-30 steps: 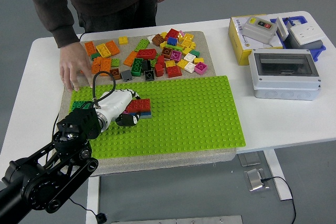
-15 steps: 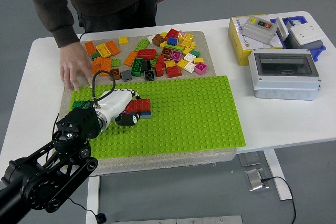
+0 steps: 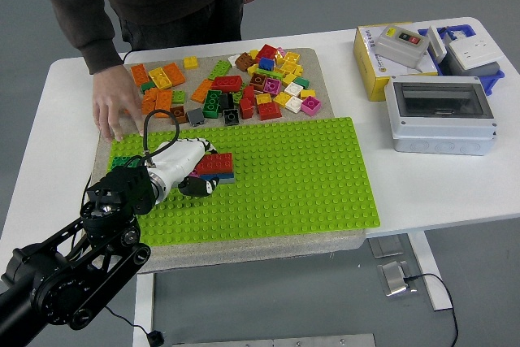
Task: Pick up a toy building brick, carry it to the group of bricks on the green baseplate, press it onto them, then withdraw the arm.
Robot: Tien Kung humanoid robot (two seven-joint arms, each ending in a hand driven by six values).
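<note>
**Robot hand bears down on red brick at the baseplate's left end**

Nearest the onlooker, the robot's black left arm rises from the 7 o'clock corner of the table. Its white left hand [image 3: 188,170] lies low over the green baseplate [image 3: 309,176], dark fingers [image 3: 197,185] curled against the near side of a red brick [image 3: 214,163], apparently gripping it. The brick sits on a small stack of bricks at the plate's 9 o'clock end, a blue layer showing beneath; whether it is fully seated cannot be told. The right arm is out of sight.

The risk, as it looks from here: if the hand draws back toward 7 o'clock before the fingers let go, it could peel the brick off the studs or drag the stack askew.

Further off, at 12 o'clock, loose bricks [image 3: 244,87] lie heaped on the beige mat [image 3: 325,67]. A person stands behind the table, one hand [image 3: 116,107] flat on the mat's 10 o'clock corner. Grey electrical boxes [image 3: 439,113] sit at 2 o'clock.
</note>
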